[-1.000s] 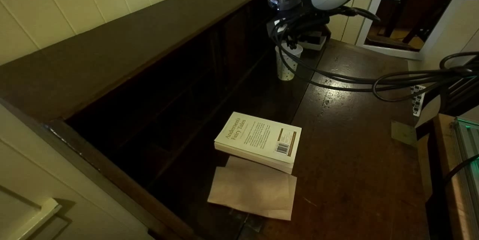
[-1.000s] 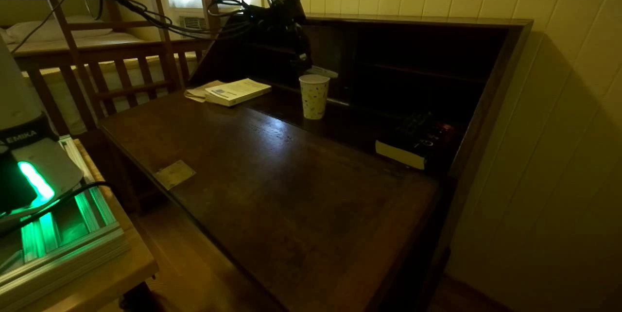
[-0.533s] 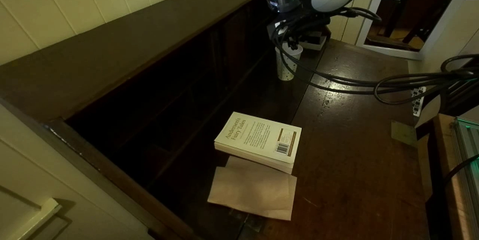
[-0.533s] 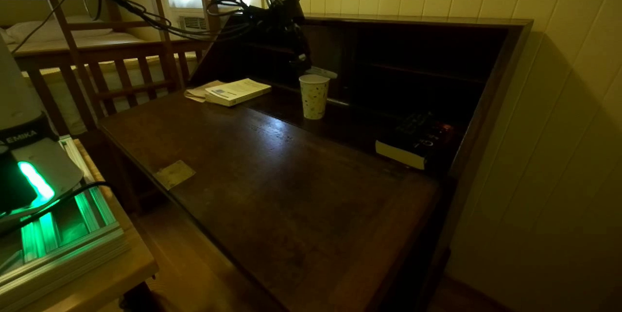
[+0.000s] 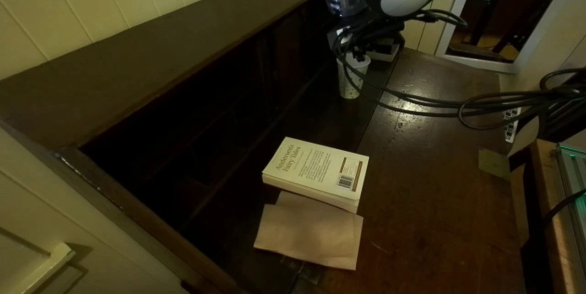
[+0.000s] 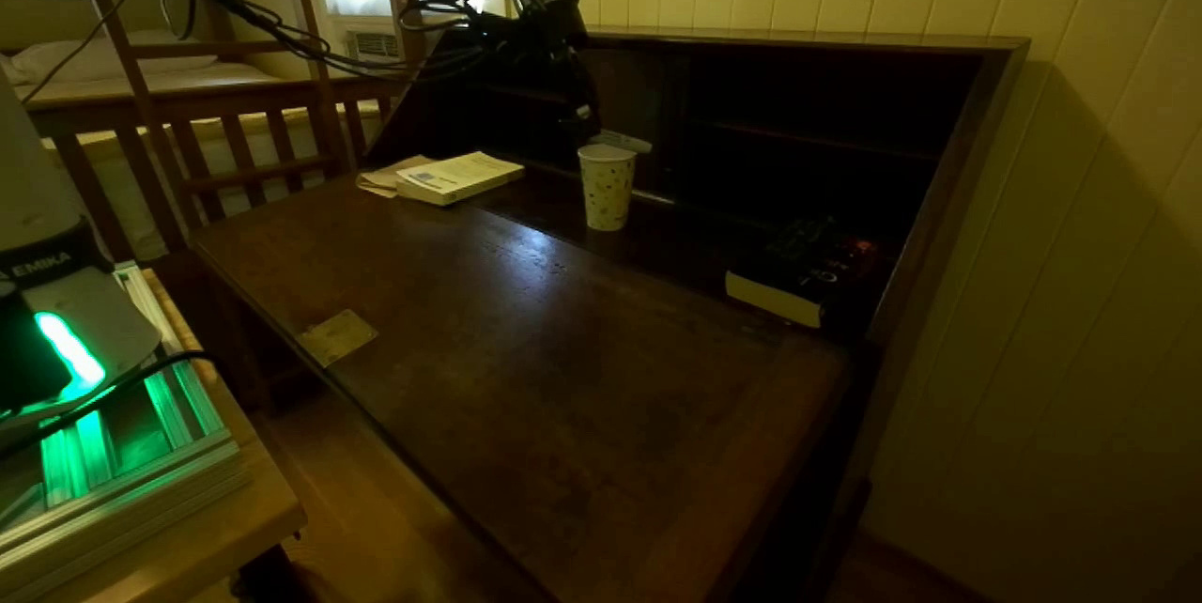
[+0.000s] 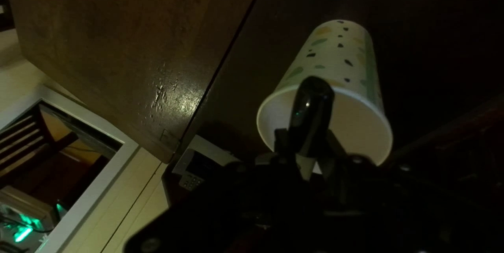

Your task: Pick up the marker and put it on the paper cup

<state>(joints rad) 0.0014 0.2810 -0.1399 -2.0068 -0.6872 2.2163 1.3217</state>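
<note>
The marker (image 7: 312,111) shows in the wrist view as a dark, glossy, rounded stick in front of the paper cup's opening. In an exterior view it is a greyish, slightly tilted stick (image 6: 626,142) just above the cup rim. My gripper (image 7: 308,142) is shut on it; a finger (image 7: 280,140) lies along its side. The white, speckled paper cup (image 7: 334,56) stands upright on the desk and shows in both exterior views (image 5: 350,84) (image 6: 607,192). The gripper (image 6: 584,126) is above the cup. Whether the marker touches the rim, I cannot tell.
A white book (image 5: 320,170) and brown paper (image 5: 309,234) lie on the desk (image 5: 435,202). A dark thick book (image 6: 798,274) lies near the hutch's side wall. The dark hutch shelves (image 6: 808,105) stand behind the cup. Black cables (image 5: 425,106) hang from the arm.
The arm and the marker have shifted very slightly, with the marker now a little lower toward the cup rim. The cup and books have not moved.
</note>
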